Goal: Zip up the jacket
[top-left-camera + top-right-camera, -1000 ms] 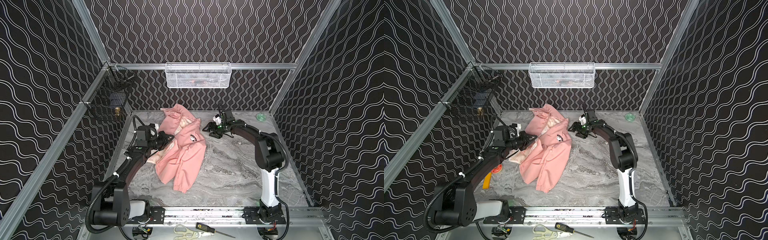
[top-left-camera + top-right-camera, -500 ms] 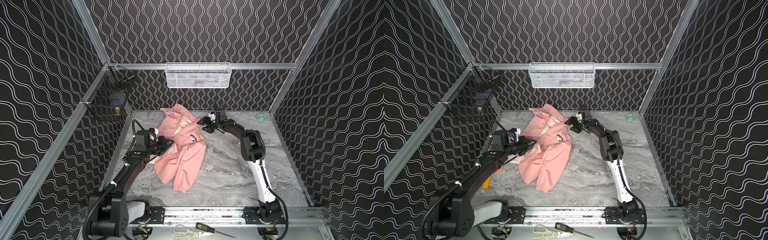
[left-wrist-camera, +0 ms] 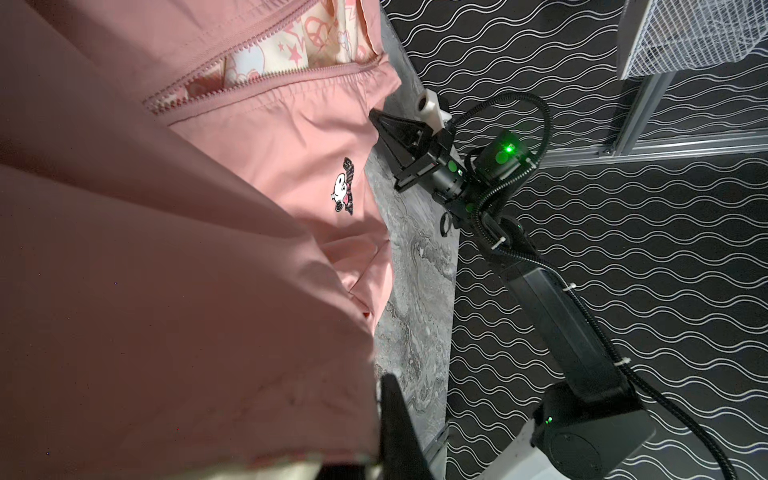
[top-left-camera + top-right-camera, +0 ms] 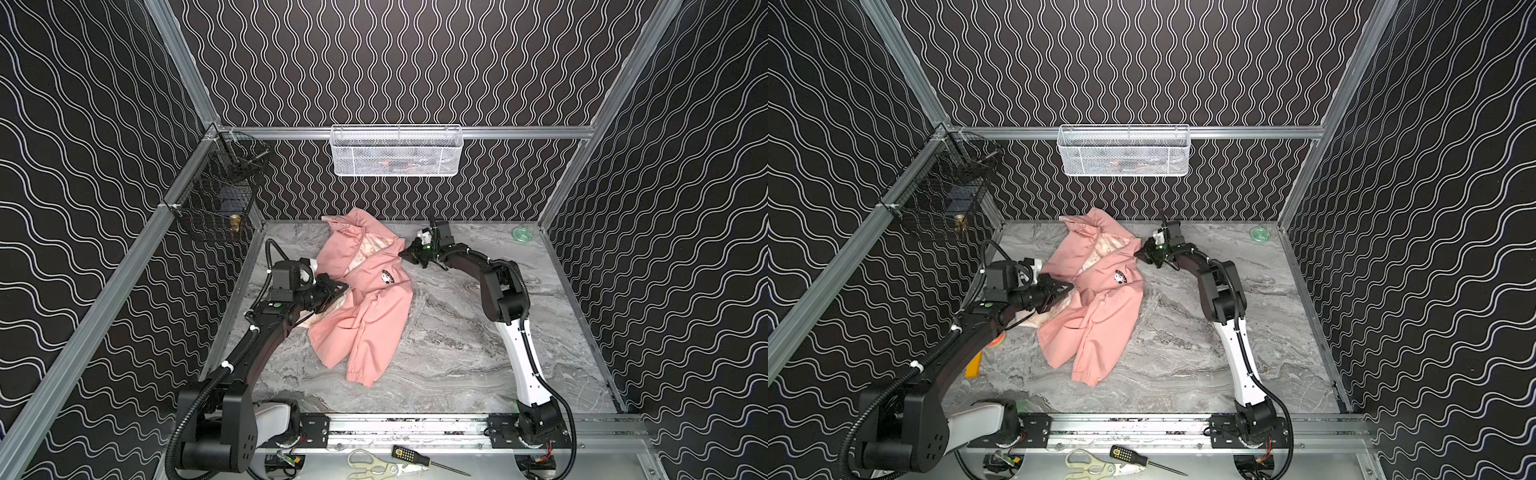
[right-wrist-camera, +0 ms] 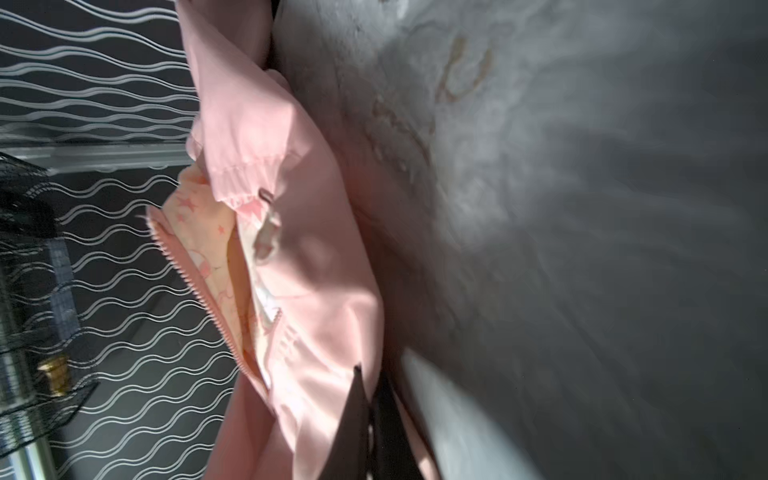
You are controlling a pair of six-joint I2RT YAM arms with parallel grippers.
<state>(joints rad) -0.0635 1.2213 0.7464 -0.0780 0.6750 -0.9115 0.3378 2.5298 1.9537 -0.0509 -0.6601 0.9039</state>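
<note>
While the jacket lies crumpled on the grey marbled desk, it sits between the two sets of jaws, and each set meets it at an edge. The left jaws are closed on the fabric of the side nearest them. In the left wrist view pink cloth hangs right at the fingers and fills most of the picture. The right jaws are closed too, their tips at the collar end of the front panel. In the blurred right wrist view the two dark fingers stand close together with pink fabric on either side, so they seem to pinch that edge. Just beyond the right jaws the zipper gapes open. Its two toothed rows spread apart over the cream patterned lining and meet only farther along, toward the left jaws. A small cartoon print sits on the panel near the right jaws. One sleeve trails away from both sets, its gathered cuff flat on the desk.
</note>
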